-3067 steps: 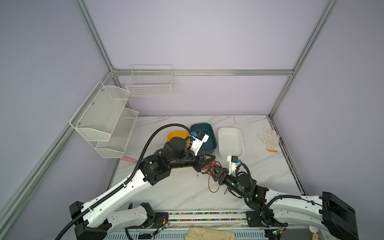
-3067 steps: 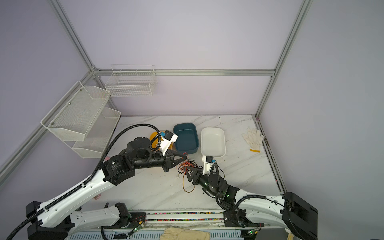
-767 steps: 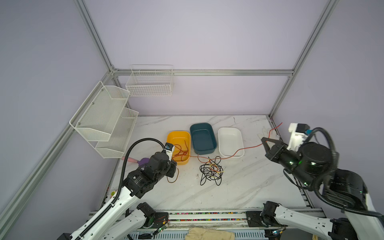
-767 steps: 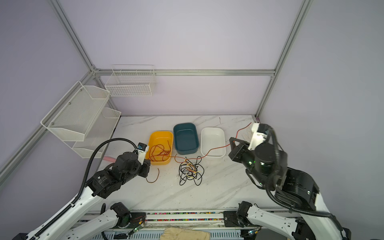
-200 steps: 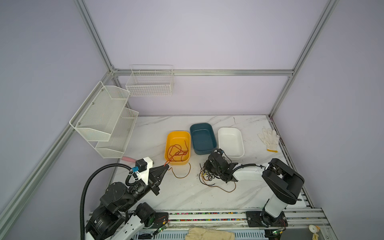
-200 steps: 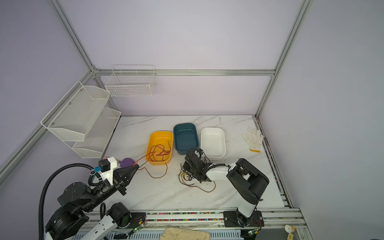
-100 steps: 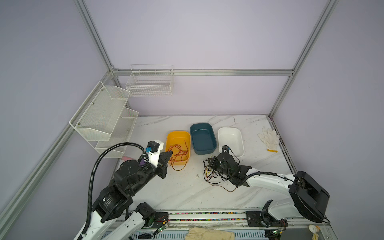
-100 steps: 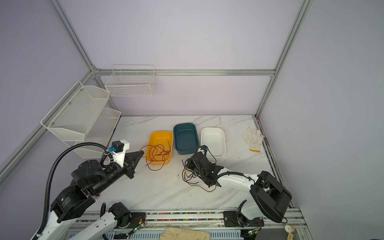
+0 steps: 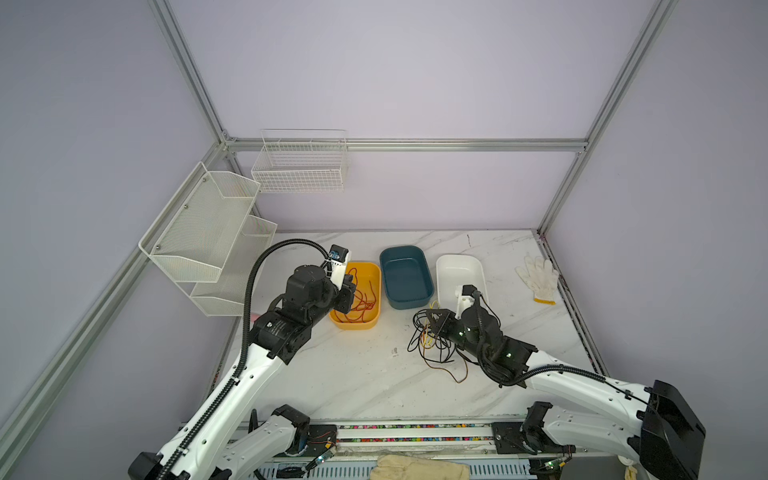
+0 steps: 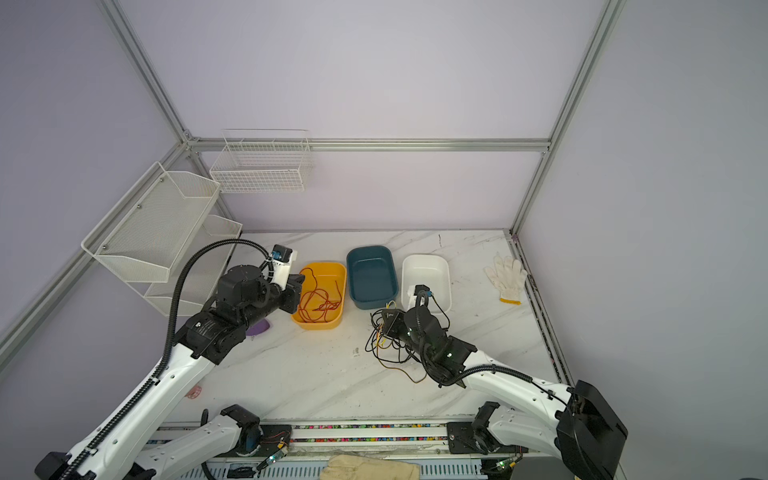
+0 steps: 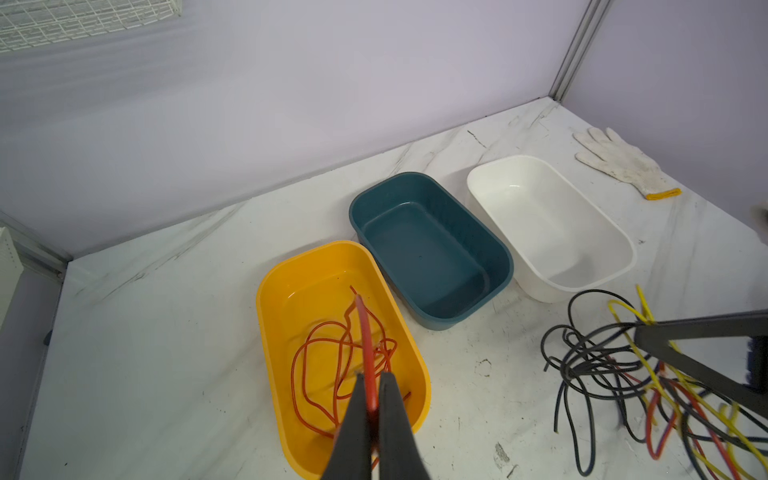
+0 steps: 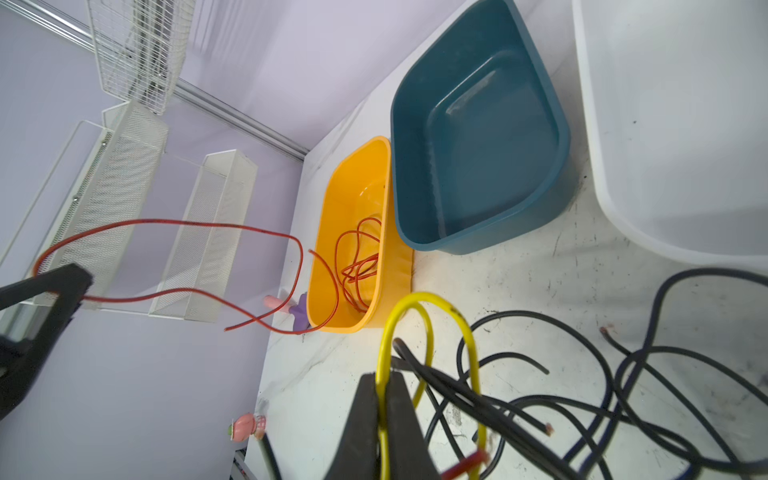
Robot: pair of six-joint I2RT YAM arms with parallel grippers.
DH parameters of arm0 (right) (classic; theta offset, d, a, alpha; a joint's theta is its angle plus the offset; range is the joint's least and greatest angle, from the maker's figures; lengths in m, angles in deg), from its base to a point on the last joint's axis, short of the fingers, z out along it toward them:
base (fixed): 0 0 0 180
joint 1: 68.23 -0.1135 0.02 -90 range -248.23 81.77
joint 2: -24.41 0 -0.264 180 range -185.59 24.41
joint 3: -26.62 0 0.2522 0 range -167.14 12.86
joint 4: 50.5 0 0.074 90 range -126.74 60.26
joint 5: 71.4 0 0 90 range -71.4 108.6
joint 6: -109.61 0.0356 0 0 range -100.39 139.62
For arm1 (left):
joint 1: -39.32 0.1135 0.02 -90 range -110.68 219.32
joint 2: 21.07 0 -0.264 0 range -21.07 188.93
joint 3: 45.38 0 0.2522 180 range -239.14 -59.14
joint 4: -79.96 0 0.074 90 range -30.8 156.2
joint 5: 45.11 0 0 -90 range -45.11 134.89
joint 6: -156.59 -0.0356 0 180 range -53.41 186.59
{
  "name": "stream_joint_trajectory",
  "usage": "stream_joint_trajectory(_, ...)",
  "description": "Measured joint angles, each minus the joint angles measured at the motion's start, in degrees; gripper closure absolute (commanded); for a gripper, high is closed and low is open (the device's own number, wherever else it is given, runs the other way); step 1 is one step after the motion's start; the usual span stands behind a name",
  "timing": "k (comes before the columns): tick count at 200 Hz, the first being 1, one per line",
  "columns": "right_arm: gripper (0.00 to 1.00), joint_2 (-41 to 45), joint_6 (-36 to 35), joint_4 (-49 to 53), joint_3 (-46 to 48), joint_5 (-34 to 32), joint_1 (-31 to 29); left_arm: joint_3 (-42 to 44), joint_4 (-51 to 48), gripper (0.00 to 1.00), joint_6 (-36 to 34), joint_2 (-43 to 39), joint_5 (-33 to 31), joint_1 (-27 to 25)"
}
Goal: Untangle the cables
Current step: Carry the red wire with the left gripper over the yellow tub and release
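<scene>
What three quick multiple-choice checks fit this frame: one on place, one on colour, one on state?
1. Of the yellow plastic bin, the teal plastic bin and the white plastic bin, which holds cables?
A. yellow
B. teal
C. white

2. What colour is the thin cable pinched by the right gripper?
A. red-orange
B. yellow
C. black

3. What state is the left gripper in?
A. open, empty
B. shut on nothing
C. shut on a thin cable

Key:
1 A: thin red-orange cables coil inside it, and the other two bins are bare.
2 B: in the right wrist view the yellow cable loops up from between the closed fingers.
3 C: in the left wrist view the fingers clamp a red-orange cable above the yellow bin.
</scene>
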Motion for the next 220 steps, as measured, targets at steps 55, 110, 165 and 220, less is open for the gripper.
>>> stream_joint_trajectory(55,1.0,2.29,-0.81,0.48,0.85,1.11,0.0,-0.79,4.61,1.0,-0.11,8.22,1.86,2.8)
stream_joint_trajectory(110,1.0,4.39,-1.03,0.94,1.53,2.45,0.0,-0.81,7.21,1.0,-0.09,15.76,2.1,4.59)
stream_joint_trajectory(165,1.0,6.32,-1.09,1.53,1.73,2.97,0.0,-0.79,8.39,1.0,-0.02,21.27,2.27,5.18)
stream_joint_trajectory(220,1.0,6.32,-1.09,1.97,1.73,3.23,0.0,-0.79,9.49,1.0,0.11,26.75,2.75,6.14)
